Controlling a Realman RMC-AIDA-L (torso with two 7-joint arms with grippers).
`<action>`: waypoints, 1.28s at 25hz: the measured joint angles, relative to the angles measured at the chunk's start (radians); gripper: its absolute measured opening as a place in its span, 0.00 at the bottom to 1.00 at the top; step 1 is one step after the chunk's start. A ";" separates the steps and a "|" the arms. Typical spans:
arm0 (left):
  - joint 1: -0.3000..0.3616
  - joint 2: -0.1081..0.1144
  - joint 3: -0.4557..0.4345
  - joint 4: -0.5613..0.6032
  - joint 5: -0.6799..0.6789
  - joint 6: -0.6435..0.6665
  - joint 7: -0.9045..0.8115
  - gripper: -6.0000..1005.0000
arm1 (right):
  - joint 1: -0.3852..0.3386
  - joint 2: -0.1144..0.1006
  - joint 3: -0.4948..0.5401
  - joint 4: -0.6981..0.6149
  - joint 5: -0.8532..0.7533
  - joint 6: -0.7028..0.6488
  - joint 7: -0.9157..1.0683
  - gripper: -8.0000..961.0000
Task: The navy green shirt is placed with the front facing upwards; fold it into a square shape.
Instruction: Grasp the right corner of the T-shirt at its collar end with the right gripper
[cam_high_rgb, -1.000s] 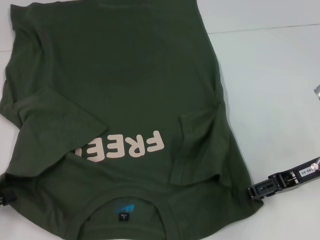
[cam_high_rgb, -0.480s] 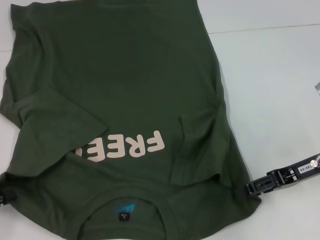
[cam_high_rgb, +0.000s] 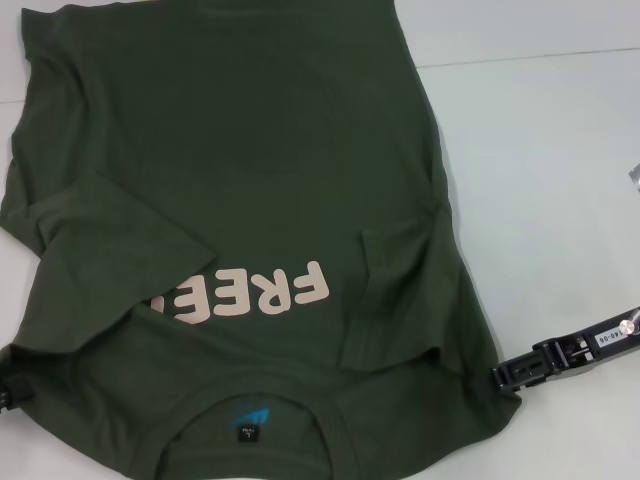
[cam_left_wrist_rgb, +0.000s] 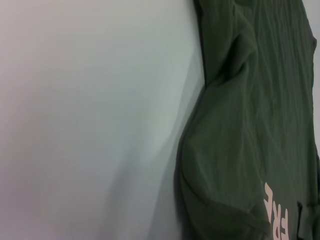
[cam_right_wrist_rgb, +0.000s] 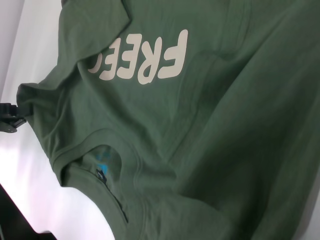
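Note:
The navy green shirt (cam_high_rgb: 250, 150) lies front up on the white table (cam_high_rgb: 540, 150), with both short sleeves folded in over the chest. Its pink FREE lettering (cam_high_rgb: 245, 295) and ribbed collar (cam_high_rgb: 255, 425) are nearest me. My right gripper (cam_high_rgb: 503, 377) is low on the table, touching the shirt's right shoulder edge. At the left shoulder corner my left gripper (cam_high_rgb: 8, 392) is mostly cut off by the picture's edge. The right wrist view shows the left gripper (cam_right_wrist_rgb: 11, 119) with the corner of the shirt (cam_right_wrist_rgb: 200, 150) bunched in it. The left wrist view shows the shirt's (cam_left_wrist_rgb: 240, 125) side edge.
Bare white tabletop (cam_left_wrist_rgb: 90, 110) lies on both sides of the shirt. A seam line in the table surface (cam_high_rgb: 530, 55) runs across the far right. A small grey object (cam_high_rgb: 634, 172) shows at the right edge.
My right gripper shifted only slightly at the shirt's right shoulder edge. The left gripper and the shirt stayed put.

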 joint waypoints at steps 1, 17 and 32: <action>0.000 0.000 0.000 0.000 0.000 0.001 0.000 0.03 | 0.000 0.000 0.000 0.001 0.000 0.000 0.001 0.73; 0.000 0.000 -0.011 0.000 -0.001 0.012 0.000 0.03 | 0.002 -0.001 -0.009 -0.008 -0.010 0.015 0.013 0.27; -0.006 0.001 -0.005 0.000 -0.002 0.033 0.005 0.03 | 0.001 -0.004 -0.012 -0.009 -0.009 0.018 0.013 0.02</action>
